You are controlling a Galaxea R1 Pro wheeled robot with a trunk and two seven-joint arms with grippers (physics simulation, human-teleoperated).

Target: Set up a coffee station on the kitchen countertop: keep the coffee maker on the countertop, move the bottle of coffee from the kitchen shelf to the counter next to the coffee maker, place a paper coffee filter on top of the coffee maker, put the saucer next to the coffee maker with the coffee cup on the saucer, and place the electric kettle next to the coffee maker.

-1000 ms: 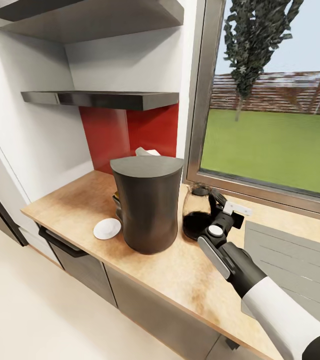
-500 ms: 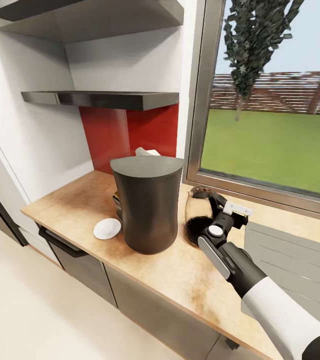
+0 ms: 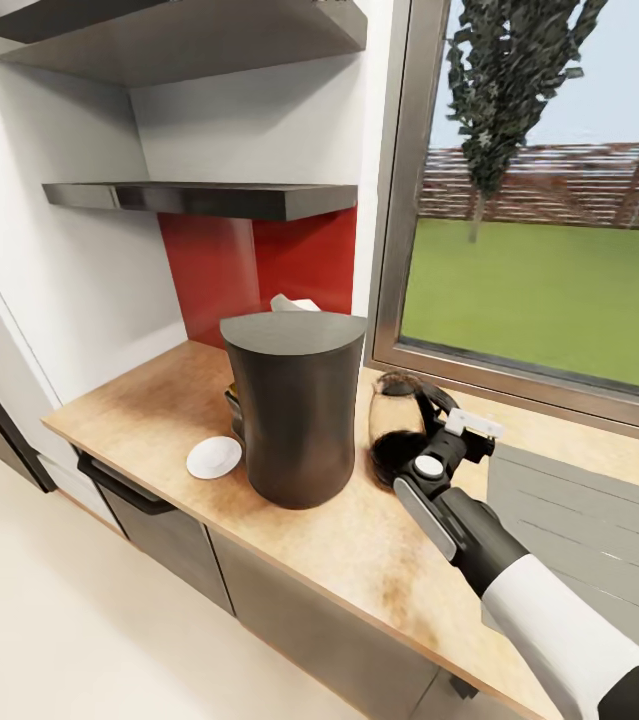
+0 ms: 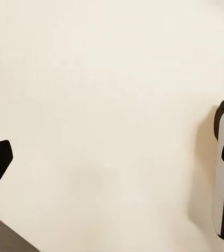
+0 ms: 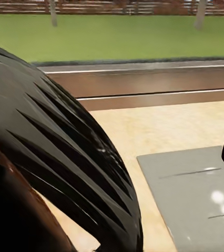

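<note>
so, kettle nearly placed beside the coffee maker
right pincer is open around the electric kettle's handle; saucer waits cupless at the counter front edge, left pincer's state unclear

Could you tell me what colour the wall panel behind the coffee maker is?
Bright red, best seen in the head view.

The tall dark grey coffee maker hides most of a pale object behind its flat top — what it is cannot be told. The rounded dark see-through kettle is partly covered by the right gripper, its jaws open. In the right wrist view the kettle's ribbed handle is cut off at the edge.
</note>
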